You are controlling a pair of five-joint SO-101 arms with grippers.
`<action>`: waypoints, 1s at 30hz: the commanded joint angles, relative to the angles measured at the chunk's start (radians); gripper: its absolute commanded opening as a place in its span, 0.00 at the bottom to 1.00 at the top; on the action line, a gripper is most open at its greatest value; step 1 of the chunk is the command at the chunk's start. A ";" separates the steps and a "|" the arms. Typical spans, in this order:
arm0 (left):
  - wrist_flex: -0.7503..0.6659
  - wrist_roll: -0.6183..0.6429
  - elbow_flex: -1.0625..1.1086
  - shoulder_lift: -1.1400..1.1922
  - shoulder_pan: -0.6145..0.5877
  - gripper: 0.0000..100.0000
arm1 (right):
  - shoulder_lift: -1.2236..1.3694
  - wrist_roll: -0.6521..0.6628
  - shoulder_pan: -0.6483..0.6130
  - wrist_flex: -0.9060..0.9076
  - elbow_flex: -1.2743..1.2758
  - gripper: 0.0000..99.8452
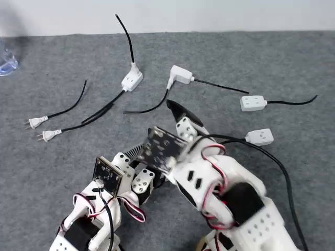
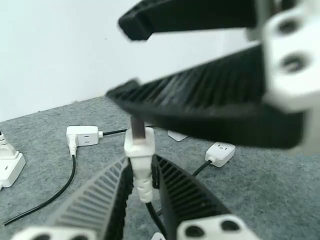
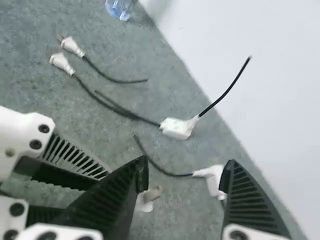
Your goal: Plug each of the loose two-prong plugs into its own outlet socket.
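You are partway through, by the look of it. The left socket point(image 1: 132, 80), far on the counter point(image 1: 272, 57), carries a cord plugged into its far end. The middle socket point(image 1: 179, 75) seems to have a plug seated in its left side, though you cannot be sure it is fully home. Two sockets on the right look unfilled: the far right socket point(image 1: 253, 102) and the near right socket point(image 1: 260, 137), which lies just right of the arms.

That leaves three plugs, as far as the pictures show. The far loose plug point(image 1: 35, 122) and the near loose plug point(image 1: 48, 135) lie side by side at the left of the counter. Their prongs point left, they are well apart from every socket, and neither has been picked up.

The third, the held plug point(image 2: 139, 152), is pinched in your left gripper point(image 2: 141, 162) near the middle of the counter, low between the two arms. The gripper is pressed together around the plug's body.

The held plug is a small white moulded two-prong type. It stands upright with its flat metal prongs pointing up and its black cord trailing down between the jaws.

Your right gripper point(image 3: 187, 165) is partly open and holds nothing. It hangs just over the prongs of the held plug, with one jaw close beside their tips.
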 commanded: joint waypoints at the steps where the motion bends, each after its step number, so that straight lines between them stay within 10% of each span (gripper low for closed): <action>1: -0.041 0.015 -0.010 -0.017 -0.002 0.01 | 0.004 -0.011 -0.024 -0.021 -0.008 0.25; 30: 0.060 0.015 -0.111 -0.018 -0.087 0.01 | 0.013 0.029 0.159 -0.122 0.195 0.25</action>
